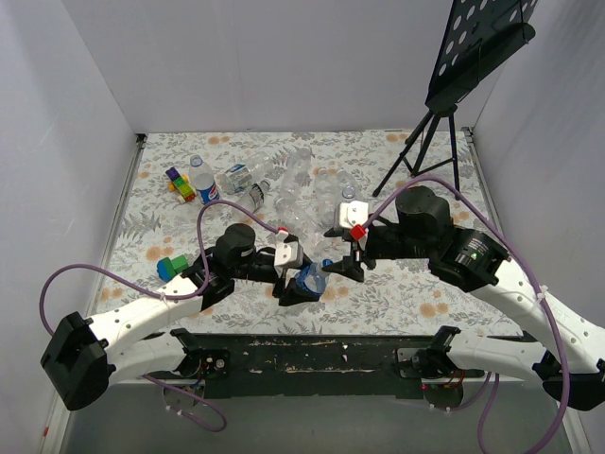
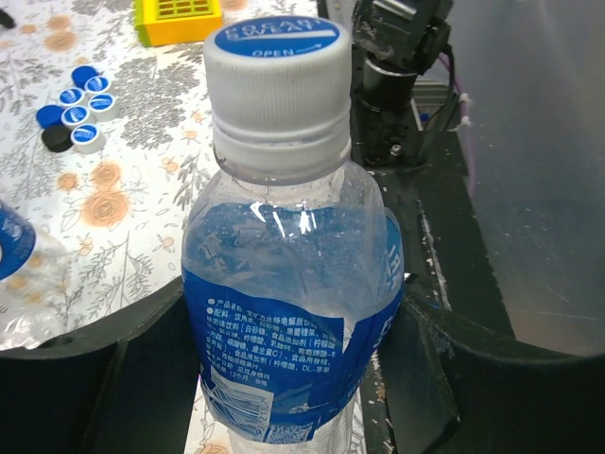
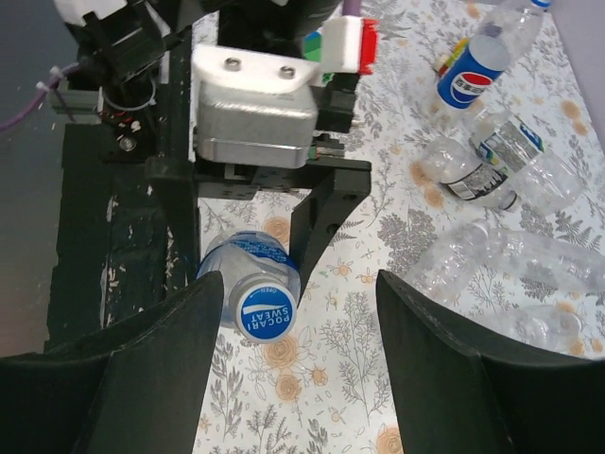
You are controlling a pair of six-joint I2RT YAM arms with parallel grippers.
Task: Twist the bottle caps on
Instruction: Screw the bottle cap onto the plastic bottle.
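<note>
My left gripper [image 1: 295, 284] is shut on a clear bottle [image 2: 293, 274] with a blue-and-white label band and holds it upright by the body [image 2: 293, 378]. A blue-topped cap [image 2: 276, 40] sits on its neck and also shows in the right wrist view [image 3: 265, 310]. My right gripper [image 1: 340, 268] is open and empty, just above and to the right of that cap; in its wrist view the cap lies by the left finger [image 3: 142, 378], apart from it. Several loose blue caps [image 2: 76, 104] lie on the table.
Several clear bottles [image 1: 302, 194] lie in a pile at the table's middle back, with a Pepsi-labelled one [image 1: 203, 180] to the left. A black tripod stand [image 1: 430, 142] is at the back right. A green-and-blue toy [image 1: 171, 268] and a yellow block [image 2: 180, 17] lie nearby.
</note>
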